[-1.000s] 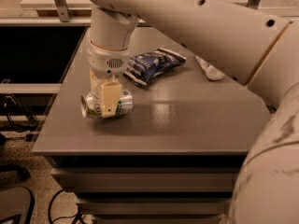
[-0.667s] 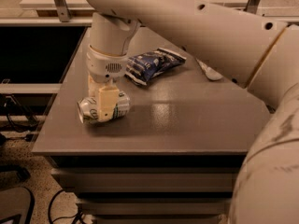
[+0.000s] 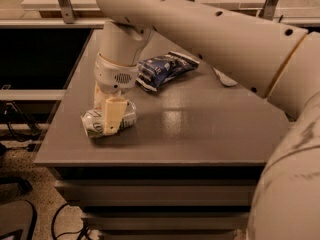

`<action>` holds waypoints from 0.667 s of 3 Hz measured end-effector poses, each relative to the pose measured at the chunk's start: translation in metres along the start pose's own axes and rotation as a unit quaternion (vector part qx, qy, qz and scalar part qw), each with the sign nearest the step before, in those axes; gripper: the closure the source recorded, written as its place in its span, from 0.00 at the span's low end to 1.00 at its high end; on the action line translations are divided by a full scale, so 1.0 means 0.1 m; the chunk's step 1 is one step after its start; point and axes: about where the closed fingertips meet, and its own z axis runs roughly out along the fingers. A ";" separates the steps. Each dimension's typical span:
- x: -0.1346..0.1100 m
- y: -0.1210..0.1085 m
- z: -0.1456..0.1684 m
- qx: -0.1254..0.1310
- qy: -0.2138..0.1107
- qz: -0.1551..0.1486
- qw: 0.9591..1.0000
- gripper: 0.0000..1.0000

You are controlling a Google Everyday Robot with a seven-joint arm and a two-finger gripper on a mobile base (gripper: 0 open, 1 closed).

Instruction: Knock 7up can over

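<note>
One task object in play: the small white-and-green aluminium 7up can (image 3: pixel 94 124), lying on its side on the flat grey table top (image 3: pixel 200 129) near the front-left corner, long axis roughly along the front edge. The cream-coloured gripper (image 3: pixel 111 119) sits low over the middle of the can, in contact or very nearly so and covering its centre; whether it is open, closed or clamped on the can cannot be told from this view. The thick white arm (image 3: pixel 210 29) reaches in from the right across the back of the table. Judgement: the knock-over looks done, since the can is no longer upright; what is left appears to be only lifting the gripper clear and confirming that the can rests without rolling. Edges: the can is close to both the left edge and the front edge, with a narrow strip of table on each side, so a roll forward could take it off. Open room: a wide bare stretch of table lies to the can's right and toward the middle. The dark blue crinkled snack bag (image 3: pixel 162 70) lies behind, well apart from the can. The safest exit reads as straight up.
</note>
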 end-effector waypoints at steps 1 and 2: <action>0.01 0.00 0.02 -0.003 -0.008 0.003 1.000 0.36; 0.01 0.01 0.04 -0.006 -0.012 0.004 1.000 0.12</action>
